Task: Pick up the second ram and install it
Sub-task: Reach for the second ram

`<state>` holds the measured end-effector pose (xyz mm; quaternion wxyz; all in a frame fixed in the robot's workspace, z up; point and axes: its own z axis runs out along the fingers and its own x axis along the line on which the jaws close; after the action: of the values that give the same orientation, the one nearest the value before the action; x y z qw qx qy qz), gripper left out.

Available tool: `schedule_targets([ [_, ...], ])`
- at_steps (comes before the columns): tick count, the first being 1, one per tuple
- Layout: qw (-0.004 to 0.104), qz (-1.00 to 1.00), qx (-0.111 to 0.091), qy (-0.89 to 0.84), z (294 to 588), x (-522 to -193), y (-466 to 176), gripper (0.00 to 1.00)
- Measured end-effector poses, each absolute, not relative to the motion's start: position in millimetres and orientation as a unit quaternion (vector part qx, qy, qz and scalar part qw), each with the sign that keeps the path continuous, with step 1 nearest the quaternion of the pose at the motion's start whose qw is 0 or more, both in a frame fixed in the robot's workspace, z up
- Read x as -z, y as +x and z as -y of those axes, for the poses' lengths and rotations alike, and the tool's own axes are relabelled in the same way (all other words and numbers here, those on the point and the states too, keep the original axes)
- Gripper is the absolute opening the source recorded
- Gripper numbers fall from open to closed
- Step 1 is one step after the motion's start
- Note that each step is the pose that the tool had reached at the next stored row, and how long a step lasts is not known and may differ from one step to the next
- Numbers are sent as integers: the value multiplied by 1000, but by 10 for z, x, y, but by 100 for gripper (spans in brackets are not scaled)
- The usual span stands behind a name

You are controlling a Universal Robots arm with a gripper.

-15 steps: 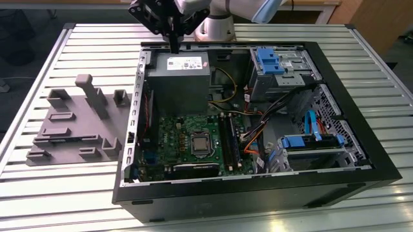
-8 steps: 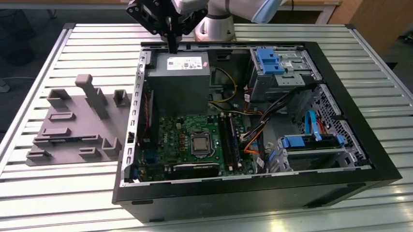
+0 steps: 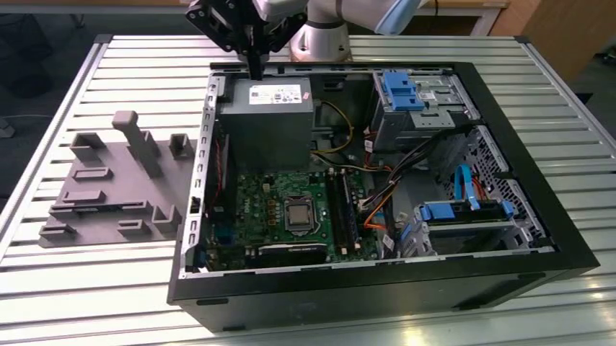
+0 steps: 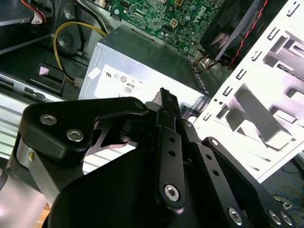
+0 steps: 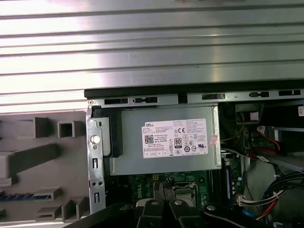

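Claw (image 3: 255, 71) seemingly well apart from ram (image 5: 23, 196).

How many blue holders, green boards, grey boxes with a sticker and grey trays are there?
Blue holders: 2
Green board: 1
Grey box with a sticker: 1
Grey tray: 1
Total: 5
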<state>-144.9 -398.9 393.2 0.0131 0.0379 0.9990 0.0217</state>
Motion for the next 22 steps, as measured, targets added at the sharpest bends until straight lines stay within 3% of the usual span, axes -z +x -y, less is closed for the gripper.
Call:
schedule_targets([
  [22,13,-999,-22,38,3989,-3928,-1524,13],
])
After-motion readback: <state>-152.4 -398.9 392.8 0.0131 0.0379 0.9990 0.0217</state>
